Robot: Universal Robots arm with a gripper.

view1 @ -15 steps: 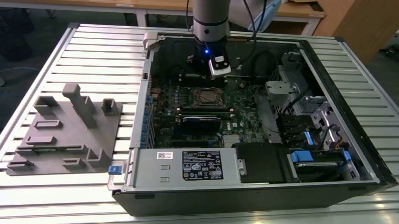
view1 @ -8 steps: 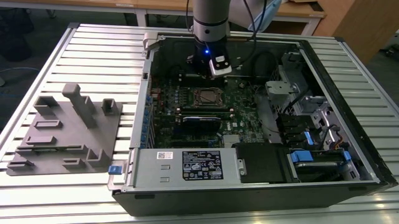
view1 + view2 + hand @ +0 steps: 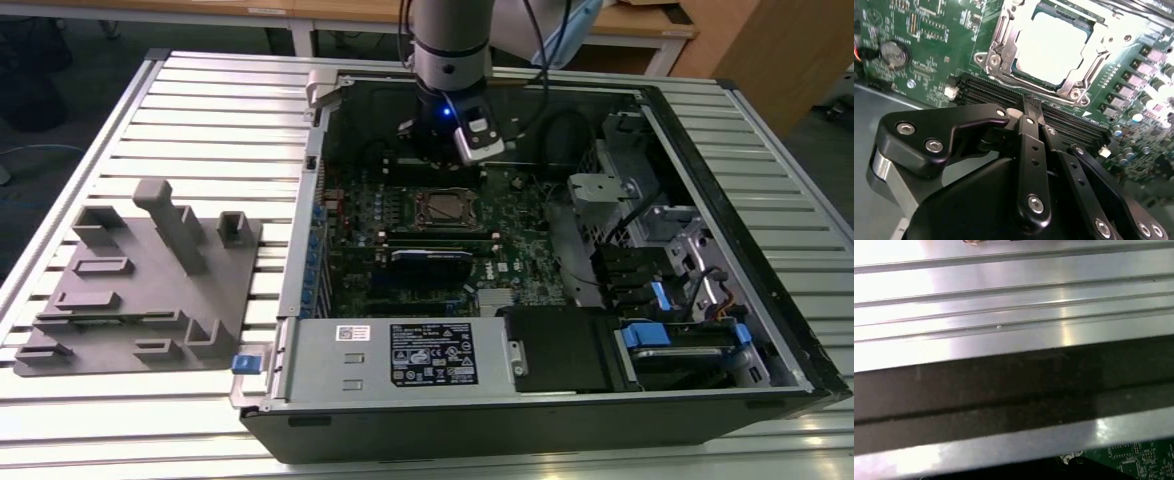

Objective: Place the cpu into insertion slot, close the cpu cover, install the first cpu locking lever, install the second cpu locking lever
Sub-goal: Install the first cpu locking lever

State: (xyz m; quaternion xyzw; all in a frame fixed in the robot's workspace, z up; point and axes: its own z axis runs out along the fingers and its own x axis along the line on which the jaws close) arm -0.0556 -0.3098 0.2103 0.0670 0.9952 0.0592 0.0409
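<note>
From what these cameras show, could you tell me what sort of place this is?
Probably a robotics lab workbench: an open computer case lies on a slotted metal table, with a robot arm reaching into it.

The cpu (image 3: 1051,47) is seen seated flat in its socket, its square silvery-grey top glaring bright in the second wrist view. The cpu cover (image 3: 1002,45), a thin shiny metal frame, is laid level around it, and the chip's top is shown through the square window. Both are found on the green board (image 3: 350,240) inside the open case, in its far half, towards the exterior view's left of the case's middle. Whether the cover is latched cannot be told.
</note>
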